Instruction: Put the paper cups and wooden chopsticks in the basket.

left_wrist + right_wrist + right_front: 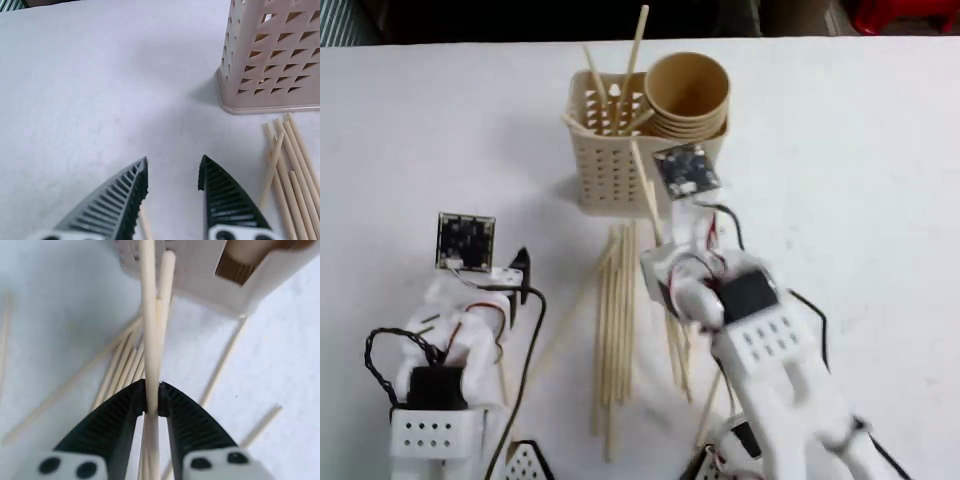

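Chopsticks by the basket
We see the right gripper clenched on them (just short of it); the left gripper gapes.

We see a stack of tan paper cups upright in the cream perforated plastic basket. Some pale wooden chopsticks stand inside it, and most lie loose just before it.

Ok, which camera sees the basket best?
The high view: it looks down on the whole basket, with paper cups and chopsticks inside. The left wrist view catches one corner; the right wrist view, part of a wall.
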You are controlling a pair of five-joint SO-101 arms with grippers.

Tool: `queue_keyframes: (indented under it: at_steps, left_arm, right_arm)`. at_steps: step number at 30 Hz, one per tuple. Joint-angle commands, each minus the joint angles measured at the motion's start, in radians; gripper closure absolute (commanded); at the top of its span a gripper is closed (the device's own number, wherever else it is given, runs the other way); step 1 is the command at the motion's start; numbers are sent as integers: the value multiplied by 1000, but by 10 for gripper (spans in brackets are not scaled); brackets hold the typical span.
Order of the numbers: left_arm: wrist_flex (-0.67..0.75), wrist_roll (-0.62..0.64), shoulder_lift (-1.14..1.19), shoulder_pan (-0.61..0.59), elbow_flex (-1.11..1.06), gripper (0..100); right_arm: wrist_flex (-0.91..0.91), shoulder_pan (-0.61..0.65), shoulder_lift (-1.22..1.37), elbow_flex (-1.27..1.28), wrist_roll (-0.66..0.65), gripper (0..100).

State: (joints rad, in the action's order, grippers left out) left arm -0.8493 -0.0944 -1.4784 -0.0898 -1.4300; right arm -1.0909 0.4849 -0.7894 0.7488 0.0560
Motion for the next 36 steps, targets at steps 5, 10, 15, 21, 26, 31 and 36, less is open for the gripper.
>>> queue_keyframes:
  at_steps: [5, 10, 15, 21, 26, 31, 36]
  left_arm:
    - [26, -8, -12, -8, 5, 823]
    - [26, -8, -12, -8, 3, 823]
    - [26, -8, -12, -8, 3, 823]
    - [25, -8, -12, -7, 3, 823]
    - [25, -8, -12, -7, 3, 823]
    - [28, -8, -12, -7, 0, 823]
    - [31, -8, -12, -7, -6, 823]
  right_arm:
    - [71, -12, -291, -40, -12, 981]
    - [202, -12, -375, -43, -12, 981]
    - [380, -12, -409, -46, -12, 981]
    - [584, -12, -406, -46, -12, 981]
    - [780, -12, -403, -44, -12, 981]
    - [975, -12, -357, -38, -9, 981]
    - [1152, -12, -208, -38, -11, 981]
